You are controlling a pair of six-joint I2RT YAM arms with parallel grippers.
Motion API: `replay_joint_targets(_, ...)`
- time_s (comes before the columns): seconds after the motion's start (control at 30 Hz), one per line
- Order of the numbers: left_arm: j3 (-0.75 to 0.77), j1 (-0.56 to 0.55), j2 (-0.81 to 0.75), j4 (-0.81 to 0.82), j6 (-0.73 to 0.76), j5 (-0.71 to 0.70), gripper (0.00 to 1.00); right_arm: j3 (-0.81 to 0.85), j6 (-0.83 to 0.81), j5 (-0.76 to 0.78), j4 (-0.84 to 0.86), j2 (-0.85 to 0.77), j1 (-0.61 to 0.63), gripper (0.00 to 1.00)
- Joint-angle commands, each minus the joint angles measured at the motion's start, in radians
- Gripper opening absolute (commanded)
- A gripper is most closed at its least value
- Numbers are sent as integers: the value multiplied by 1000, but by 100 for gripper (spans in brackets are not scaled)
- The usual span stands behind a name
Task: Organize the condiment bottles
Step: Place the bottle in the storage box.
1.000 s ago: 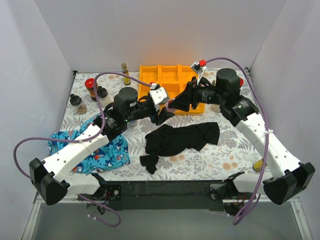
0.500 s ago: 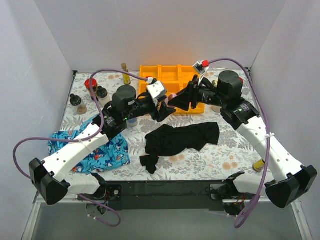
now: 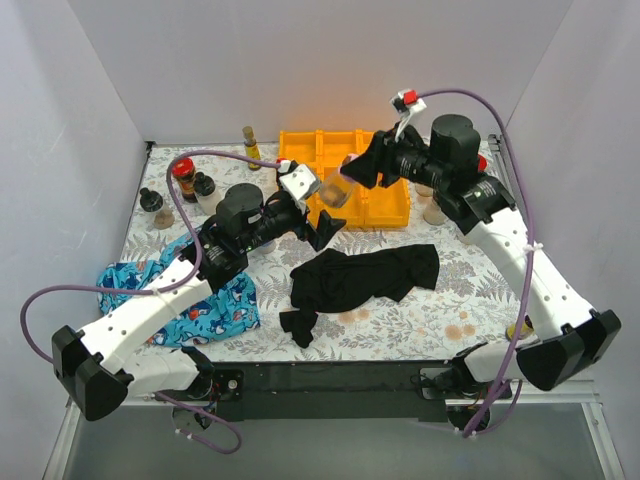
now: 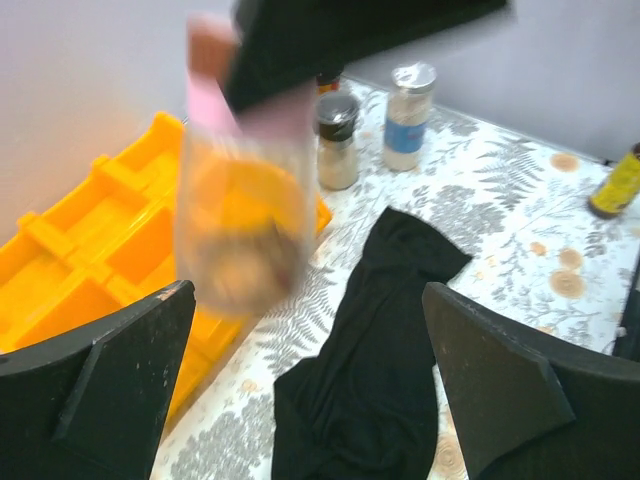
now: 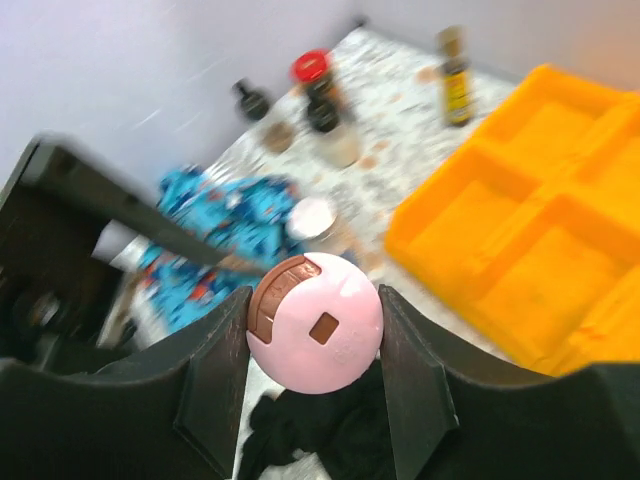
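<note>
A clear jar with a pink lid (image 3: 338, 190) hangs tilted above the near edge of the orange tray (image 3: 385, 205). My right gripper (image 3: 353, 180) is shut on it, with its fingers (image 5: 215, 385) on both sides of the pink lid (image 5: 315, 322). My left gripper (image 3: 318, 214) stands open just below and left of the jar, apart from it. In the left wrist view the jar (image 4: 240, 225) is blurred ahead of the wide left gripper (image 4: 310, 385). A red-lidded jar (image 3: 183, 172), black-capped bottles (image 3: 204, 184) and an amber yellow-capped bottle (image 3: 252, 146) stand at the back left.
A black cloth (image 3: 365, 272) lies in the middle, a blue patterned cloth (image 3: 205, 305) at front left. More jars (image 4: 408, 100) stand right of the tray, and a yellow-capped bottle (image 3: 517, 330) stands near the right arm's base. White walls enclose the table.
My left gripper has opened and let go of the pink-lidded jar, drawing back to the left. The right gripper keeps the jar and has lifted it toward the tray.
</note>
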Motion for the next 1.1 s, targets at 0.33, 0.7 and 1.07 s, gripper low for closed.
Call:
replay_joint_targets(0.33, -383, 2, -269, 167, 3, -418, 98, 596, -329, 538, -123, 603, -152, 1)
replay_joint_targets(0.7, -445, 2, -359, 225, -35, -461, 98, 747, -370, 609, 106, 945, -220, 1)
replay_joint_targets(1.07, -434, 3, -354, 208, -55, -403, 98, 771, -340, 592, 317, 1114, -261, 1)
